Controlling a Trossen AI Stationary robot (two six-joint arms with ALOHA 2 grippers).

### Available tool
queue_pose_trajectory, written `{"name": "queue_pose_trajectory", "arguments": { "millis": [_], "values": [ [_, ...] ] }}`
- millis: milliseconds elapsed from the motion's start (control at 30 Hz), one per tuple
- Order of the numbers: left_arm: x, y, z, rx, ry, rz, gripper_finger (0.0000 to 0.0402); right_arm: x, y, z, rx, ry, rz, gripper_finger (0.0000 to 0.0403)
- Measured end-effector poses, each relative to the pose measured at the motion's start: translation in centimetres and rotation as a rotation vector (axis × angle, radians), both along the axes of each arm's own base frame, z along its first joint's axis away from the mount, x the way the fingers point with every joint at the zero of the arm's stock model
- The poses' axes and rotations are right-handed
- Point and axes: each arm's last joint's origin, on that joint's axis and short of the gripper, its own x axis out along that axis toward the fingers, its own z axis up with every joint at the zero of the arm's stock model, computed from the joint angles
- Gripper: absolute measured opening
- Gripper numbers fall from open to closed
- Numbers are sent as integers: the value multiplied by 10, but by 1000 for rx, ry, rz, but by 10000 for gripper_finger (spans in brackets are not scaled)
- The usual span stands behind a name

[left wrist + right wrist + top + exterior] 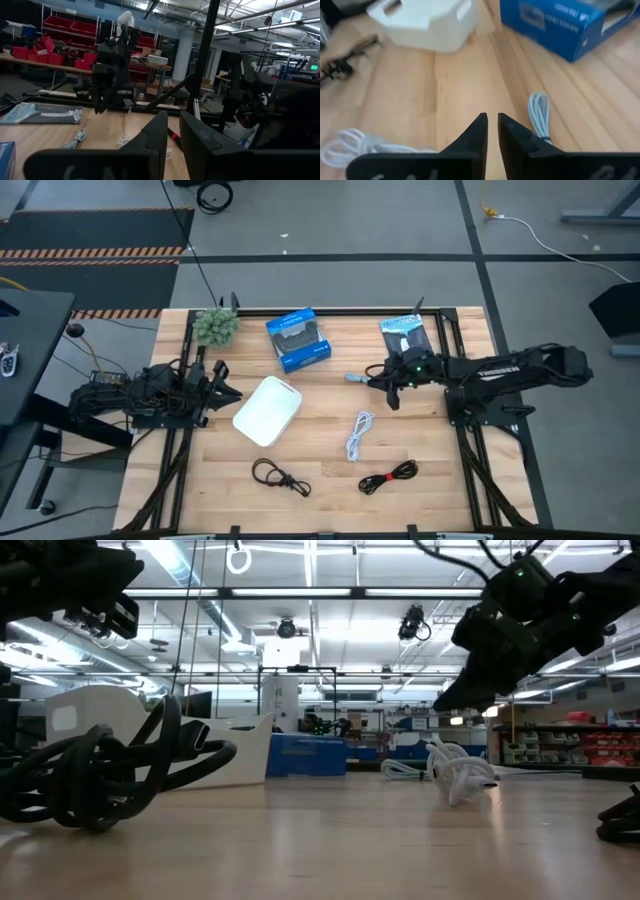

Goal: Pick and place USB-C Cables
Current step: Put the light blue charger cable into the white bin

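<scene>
Several coiled cables lie flat on the wooden table. The small grey cable (356,378) (539,112) is just left of my right gripper (385,387) (491,119), which hangs shut above the table (455,698) and touches nothing. The white cable (358,435) (457,776) lies nearer the front. The black cable (279,477) (95,780) and the black-and-red cable (388,476) lie by the near edge. My left gripper (222,385) (172,122) waits shut at the table's left side.
A white container (268,411) sits left of centre. The blue box (298,339) and the black flat packet (406,332) lie near the far edge, with a green plant (215,326) at the far left corner. Bare wood shows between the container and the white cable.
</scene>
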Motion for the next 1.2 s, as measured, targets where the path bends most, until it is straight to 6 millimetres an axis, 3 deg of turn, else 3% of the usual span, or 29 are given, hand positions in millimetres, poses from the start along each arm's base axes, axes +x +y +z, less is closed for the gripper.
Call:
{"name": "queue_pose_trajectory", "arguments": {
  "millis": [533,800,1200],
  "values": [
    [0,0,0,0,1,0,57,49,-3,-11,-173,294,-26,158],
    [0,0,0,0,1,0,57,74,-16,-19,-214,470,-52,161],
    [0,0,0,0,0,0,57,84,-40,-30,-189,609,-105,145]
  ]
}}
